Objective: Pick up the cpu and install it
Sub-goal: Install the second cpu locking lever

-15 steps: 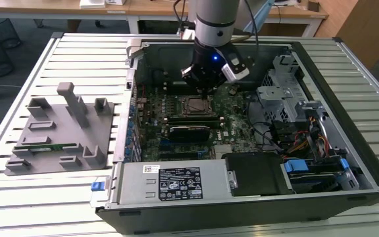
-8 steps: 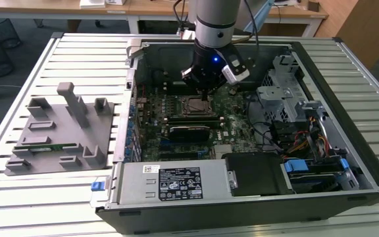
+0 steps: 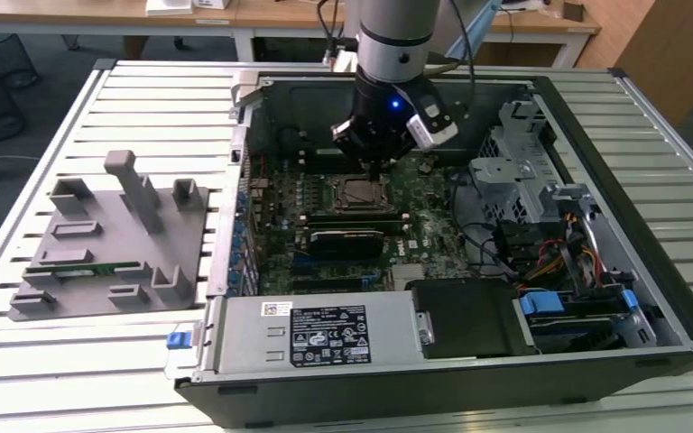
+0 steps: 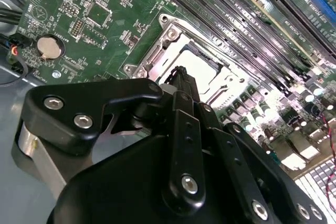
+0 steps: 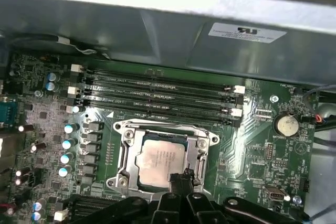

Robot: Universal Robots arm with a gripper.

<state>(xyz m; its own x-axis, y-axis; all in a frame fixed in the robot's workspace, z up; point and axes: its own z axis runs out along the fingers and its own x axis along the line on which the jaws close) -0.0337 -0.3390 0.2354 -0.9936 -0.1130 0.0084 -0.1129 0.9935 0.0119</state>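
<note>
While the arm hangs over the open computer case (image 3: 587, 117) in the upper middle of the exterior view, its gripper (image 3: 377, 162) points down at the motherboard (image 3: 425, 194), just above the square socket (image 3: 363, 194). From this far off the socket is only a dark square. The first wrist view tells more — the cpu (image 5: 160, 161) lies flat inside the metal socket frame (image 5: 125, 153), its silver top facing up, near the lower centre of the frame. The gripper's black fingertips (image 5: 181, 182) are drawn together, empty, at the chip's near edge; whether they touch it I cannot tell. The second wrist view looks past the black gripper body (image 4: 184, 145) and catches a pale corner of the chip (image 4: 202, 66). On the exterior view's left, a grey fixture tray (image 3: 106, 244) carries a green memory stick (image 3: 82, 270) — right beside the case.
</note>
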